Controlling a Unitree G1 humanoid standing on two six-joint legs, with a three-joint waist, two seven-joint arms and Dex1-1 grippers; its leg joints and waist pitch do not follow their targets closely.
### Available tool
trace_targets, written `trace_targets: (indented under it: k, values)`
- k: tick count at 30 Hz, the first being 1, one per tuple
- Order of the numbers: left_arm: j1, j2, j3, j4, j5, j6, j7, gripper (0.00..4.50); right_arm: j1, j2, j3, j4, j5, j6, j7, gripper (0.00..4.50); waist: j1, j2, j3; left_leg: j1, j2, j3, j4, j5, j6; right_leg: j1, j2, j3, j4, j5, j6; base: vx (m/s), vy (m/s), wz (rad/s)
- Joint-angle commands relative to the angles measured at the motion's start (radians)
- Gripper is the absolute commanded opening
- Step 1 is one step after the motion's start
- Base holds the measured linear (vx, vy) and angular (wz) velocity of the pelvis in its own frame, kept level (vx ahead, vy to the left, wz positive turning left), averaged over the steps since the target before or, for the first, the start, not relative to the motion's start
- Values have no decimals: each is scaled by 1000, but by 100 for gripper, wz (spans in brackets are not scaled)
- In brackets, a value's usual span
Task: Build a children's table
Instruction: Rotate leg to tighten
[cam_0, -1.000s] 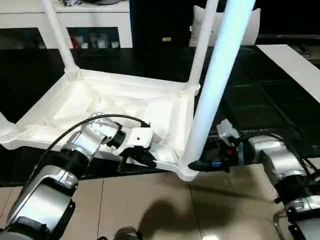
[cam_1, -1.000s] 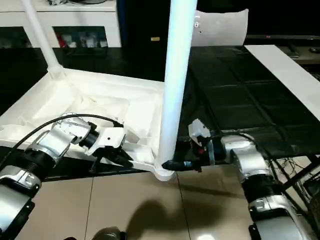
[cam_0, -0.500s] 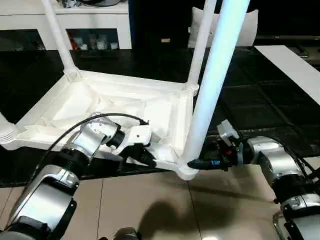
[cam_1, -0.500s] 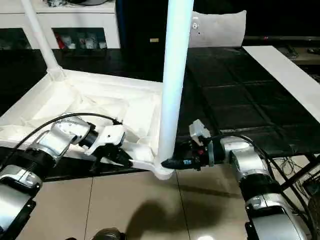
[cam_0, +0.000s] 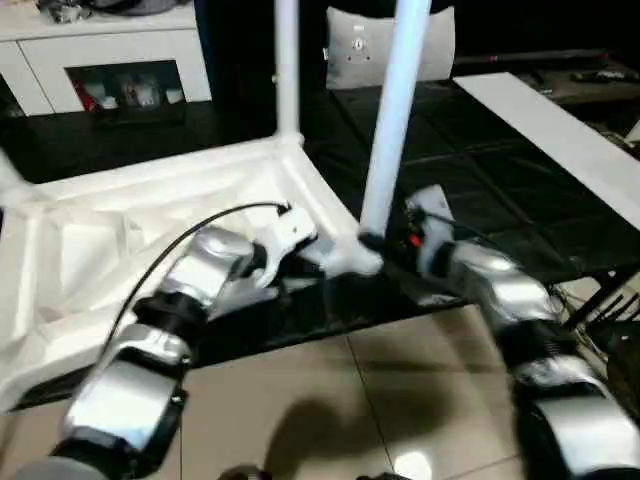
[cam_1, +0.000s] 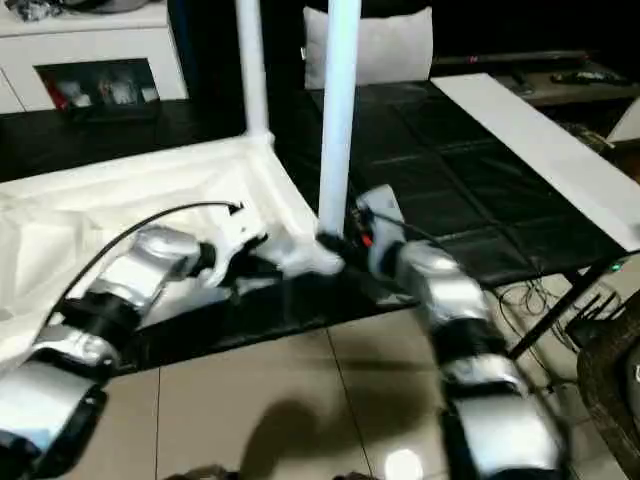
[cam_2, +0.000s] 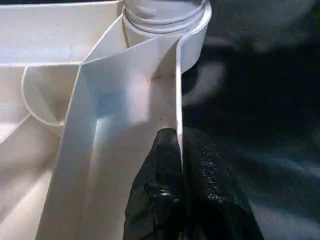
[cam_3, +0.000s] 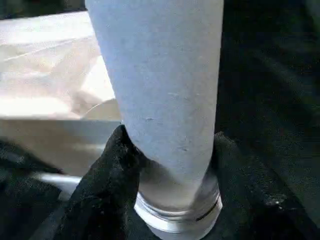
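Observation:
The children's table (cam_0: 150, 200) lies upside down on a black platform, its ribbed underside facing up. One white leg (cam_0: 395, 110) stands in the near corner socket (cam_2: 165, 15), and another leg (cam_0: 287, 70) rises at the corner behind. My left gripper (cam_2: 179, 137) is shut on the table's thin rim wall just beside that near corner. My right gripper (cam_3: 170, 145) sits low on the near leg (cam_3: 165, 85), one black finger (cam_3: 107, 175) pressed on each side just above the socket. In the head views both grippers meet at this corner (cam_0: 360, 255).
A white cabinet with glass doors (cam_0: 110, 60) stands at the back left. A flat white board (cam_0: 540, 120) lies on the black platform (cam_0: 480, 190) to the right, a white panel (cam_0: 350, 45) behind the legs. Tiled floor (cam_0: 380, 400) lies in front, cables (cam_1: 520, 295) at the right edge.
The table has been turned and pushed back, so its near corner now sits higher and nearer the middle. Both grippers remain at the near corner; the right fingers have closed in a little on the leg.

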Motion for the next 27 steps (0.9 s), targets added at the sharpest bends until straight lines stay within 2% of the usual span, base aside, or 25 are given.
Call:
trace_targets:
  k: [1,5,6,7,10,13,14,15,16,19,20,23,24,27]
  values:
    - [-9,-66,-26,-22,-13,0,7,0,-33,30,-15,10,14,-20,-57,253,10,1,-80,9,66,-40,-57,-126,59,62,-116,72,-84,-209,-157,0,0,0]
    - [-18,-69,-15,-18,1,-5,66,0,-8,39,-43,-45,32,-26,-42,288,15,-1,-82,10,71,-39,-56,-115,80,65,-119,74,-76,-148,-178,0,0,0]
    - [-18,-67,-15,-18,2,-6,66,0,-6,37,-45,-50,34,-29,-39,288,18,-2,-81,10,71,-39,-57,-116,83,65,-119,74,-76,-149,-174,0,0,0]
    - [-16,-57,-16,-19,4,-16,57,0,9,28,-47,-77,40,-49,-10,314,19,-1,-80,10,70,-39,-57,-119,84,65,-119,74,-78,-154,-170,0,0,0]
    - [-13,-45,-20,-24,6,-32,44,0,24,15,-44,-100,44,-66,25,326,22,-2,-78,11,69,-38,-58,-135,82,66,-119,74,-83,-193,-153,0,0,0]
    - [-2,5,-42,-20,18,-106,-22,0,74,-73,13,-140,31,-72,190,365,30,-3,-77,12,69,-39,-58,-142,82,66,-118,73,-88,-226,-134,0,0,0]
    - [2,28,-53,-13,25,-151,-58,0,89,-110,31,-149,29,-74,252,365,33,-4,-76,11,69,-39,-58,-144,87,66,-116,71,-89,-232,-125,0,0,0]
    - [2,30,-54,-12,25,-155,-61,0,90,-113,32,-150,29,-74,257,372,34,-6,-76,10,68,-37,-57,-147,90,66,-115,72,-90,-238,-117,0,0,0]
    - [4,43,-61,-10,29,-169,-84,0,96,-134,41,-156,27,-79,286,383,36,-4,-76,10,70,-38,-57,-148,86,64,-116,71,-88,-248,-116,0,0,0]
    - [13,78,-79,-10,25,-226,-170,0,105,-186,59,-166,9,-112,359,383,41,-3,-77,11,71,-38,-57,-151,80,62,-116,71,-89,-265,-114,0,0,0]
    - [17,101,-91,-13,18,-270,-234,0,107,-218,65,-166,9,-131,428,383,44,-5,-76,13,72,-37,-57,-152,78,60,-117,71,-89,-267,-117,0,0,0]
    - [19,129,-109,-21,14,-300,-304,0,125,-267,94,-194,25,-145,562,383,58,-4,-77,16,76,-36,-55,-155,88,58,-116,74,-86,-253,-114,0,0,0]
    - [19,137,-117,-20,17,-311,-321,0,128,-279,103,-198,31,-144,600,383,60,-7,-76,15,78,-35,-56,-155,87,56,-116,74,-83,-243,-123,0,0,0]
    - [26,164,-144,-20,13,-366,-406,0,132,-312,126,-196,42,-155,697,383,69,-7,-76,13,75,-37,-55,-161,93,59,-120,72,-86,-275,-115,0,0,0]
